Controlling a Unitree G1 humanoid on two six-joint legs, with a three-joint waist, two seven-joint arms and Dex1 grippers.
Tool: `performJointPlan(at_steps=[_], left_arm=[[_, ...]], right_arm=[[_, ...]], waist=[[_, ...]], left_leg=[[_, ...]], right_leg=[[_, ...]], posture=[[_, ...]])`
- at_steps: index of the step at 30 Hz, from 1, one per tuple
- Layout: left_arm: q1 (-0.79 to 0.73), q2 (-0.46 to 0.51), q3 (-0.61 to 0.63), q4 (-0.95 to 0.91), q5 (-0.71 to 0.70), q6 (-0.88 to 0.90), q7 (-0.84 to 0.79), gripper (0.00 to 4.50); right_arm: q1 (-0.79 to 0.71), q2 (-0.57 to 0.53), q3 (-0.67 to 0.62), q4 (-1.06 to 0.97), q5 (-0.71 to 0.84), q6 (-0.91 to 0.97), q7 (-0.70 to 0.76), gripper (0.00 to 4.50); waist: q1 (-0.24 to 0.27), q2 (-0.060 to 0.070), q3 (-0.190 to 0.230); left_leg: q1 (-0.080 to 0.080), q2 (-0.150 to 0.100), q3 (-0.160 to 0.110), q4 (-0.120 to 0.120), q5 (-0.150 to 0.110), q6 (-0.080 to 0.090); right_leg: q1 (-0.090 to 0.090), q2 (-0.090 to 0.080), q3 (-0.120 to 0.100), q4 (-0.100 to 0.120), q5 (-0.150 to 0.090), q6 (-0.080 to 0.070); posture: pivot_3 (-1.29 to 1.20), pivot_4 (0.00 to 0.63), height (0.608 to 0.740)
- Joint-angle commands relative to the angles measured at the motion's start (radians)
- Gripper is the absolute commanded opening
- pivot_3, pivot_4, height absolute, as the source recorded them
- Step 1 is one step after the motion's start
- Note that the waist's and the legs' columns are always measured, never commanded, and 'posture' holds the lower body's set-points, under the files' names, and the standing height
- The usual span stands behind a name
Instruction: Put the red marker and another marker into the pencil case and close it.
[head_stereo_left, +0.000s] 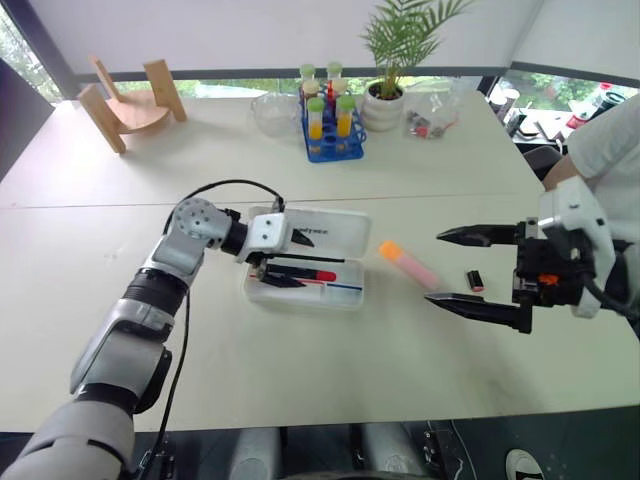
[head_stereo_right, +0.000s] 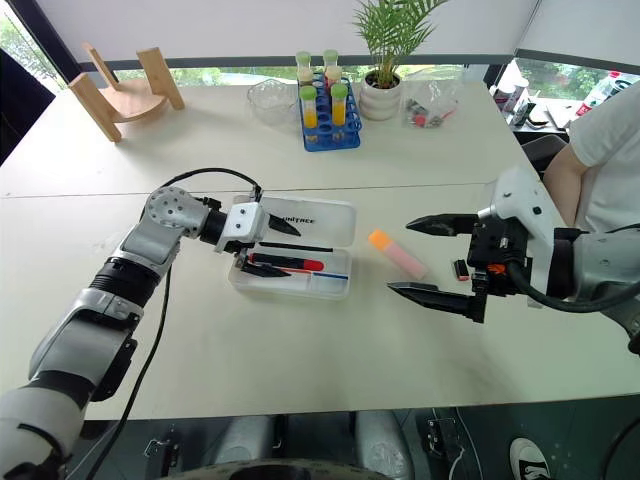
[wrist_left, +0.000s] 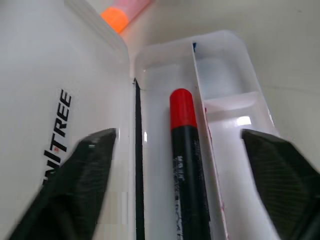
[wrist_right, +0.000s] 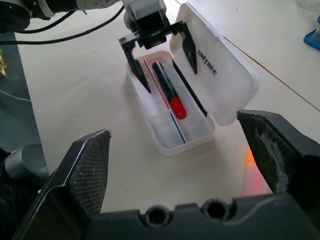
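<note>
Left arm: reached rightward across the table (head_stereo_left: 300, 400), elbow bent. Left gripper (wrist_right: 159, 57) hovered over the open pencil case (head_stereo_left: 345, 298), fingers spread apart and empty, one on either side of the red marker (wrist_right: 168, 91).

Red marker: lay lengthwise inside the case tray, beside the thin divider, touching neither finger.

Pencil case: lid lay folded back open, lettering visible, near the table's middle.

Other marker (head_stereo_left: 408, 264), pink with orange cap: lay on the table just right of the case, between it and the right gripper (head_stereo_left: 470, 268).

Right arm: held above the table at right, gripper pointing toward the case, fingers wide apart, holding nothing.
</note>
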Motion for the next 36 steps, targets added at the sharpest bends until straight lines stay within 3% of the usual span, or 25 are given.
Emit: performJointPlan(at_steps=[1, 4, 8, 14, 19, 22, 27, 28, 32, 36], left_arm=[[0.052, 0.102, 0.143, -0.3, -0.234, 0.344, -0.011, 4.45], [0.156, 0.229, 0.253, -0.54, -0.418, 0.62, 0.016, 4.45], [0.372, 0.381, 0.447, -0.734, -0.573, 0.818, 0.07, 4.45], [0.648, 0.443, 0.685, -0.907, -0.628, 0.829, 0.14, 4.45], [0.742, 0.438, 0.766, -0.99, -0.662, 0.83, 0.213, 4.45], [0.755, 0.431, 0.769, -1.01, -0.672, 0.82, 0.257, 4.5], [0.758, 0.446, 0.777, -1.002, -0.682, 0.808, 0.271, 4.5], [0.759, 0.448, 0.783, -0.995, -0.68, 0.801, 0.268, 4.5], [0.775, 0.467, 0.805, -0.968, -0.663, 0.778, 0.254, 4.5], [0.782, 0.484, 0.817, -0.948, -0.667, 0.77, 0.248, 4.5]], right_arm=[[-0.02, 0.016, 0.106, 0.026, -0.115, -0.047, -0.075, 4.5], [-0.06, 0.065, 0.225, 0.096, -0.226, -0.068, -0.155, 4.5], [-0.148, 0.156, 0.359, 0.232, -0.313, -0.039, -0.22, 4.5], [-0.244, 0.25, 0.497, 0.407, -0.423, -0.008, -0.248, 4.5], [-0.29, 0.306, 0.57, 0.528, -0.49, -0.015, -0.225, 4.5], [-0.318, 0.334, 0.609, 0.613, -0.531, -0.019, -0.208, 3.6], [-0.344, 0.354, 0.603, 0.652, -0.562, -0.027, -0.187, 1.04], [-0.344, 0.344, 0.596, 0.636, -0.559, -0.029, -0.172, 0.83], [-0.327, 0.262, 0.531, 0.504, -0.512, -0.042, -0.074, 0.84], [-0.312, 0.162, 0.445, 0.296, -0.356, 0.009, 0.079, 0.84]], waist=[[-0.004, 0.001, 0.0], [-0.013, 0.002, 0.001], [-0.024, 0.004, 0.003], [-0.011, 0.004, 0.004], [0.006, 0.004, 0.004], [0.004, 0.004, 0.004], [0.003, 0.004, 0.004], [0.002, 0.004, 0.004], [0.003, 0.006, 0.005], [0.005, 0.01, 0.008]], left_leg=[[0.0, 0.001, 0.0, 0.0, 0.0, 0.0], [0.001, 0.001, 0.0, -0.001, 0.0, 0.0], [0.001, 0.0, 0.0, 0.0, 0.001, -0.001], [0.002, 0.0, 0.0, -0.001, 0.001, -0.001], [0.002, 0.0, 0.001, -0.001, 0.001, -0.001], [0.002, 0.0, 0.001, -0.001, 0.001, -0.001], [0.003, 0.0, 0.001, -0.001, 0.001, -0.001], [0.003, 0.0, 0.001, -0.001, 0.001, -0.001], [0.002, 0.0, 0.001, -0.002, 0.001, -0.001], [0.002, 0.0, 0.001, -0.002, 0.001, -0.001]], right_leg=[[0.0, 0.0, 0.0, 0.001, 0.0, 0.0], [-0.001, 0.0, 0.001, 0.002, -0.001, 0.0], [-0.001, -0.001, 0.001, 0.002, -0.001, 0.0], [0.0, -0.001, 0.001, 0.003, -0.001, 0.0], [0.0, -0.002, 0.001, 0.002, -0.001, 0.0], [0.0, -0.002, 0.001, 0.002, -0.001, 0.0], [0.001, -0.001, 0.001, 0.002, -0.001, 0.0], [0.001, -0.001, 0.001, 0.002, -0.001, 0.0], [-0.001, -0.001, 0.001, 0.002, -0.001, 0.0], [-0.001, -0.002, 0.001, 0.002, -0.001, 0.0]], posture=[[0.0, 0.15, 0.74], [0.0, 0.15, 0.74], [0.0, 0.15, 0.74], [0.0, 0.15, 0.74], [0.0, 0.15, 0.74], [0.0, 0.15, 0.74], [0.0, 0.15, 0.74], [0.0, 0.15, 0.74], [0.0, 0.15, 0.74], [0.0, 0.15, 0.74]])
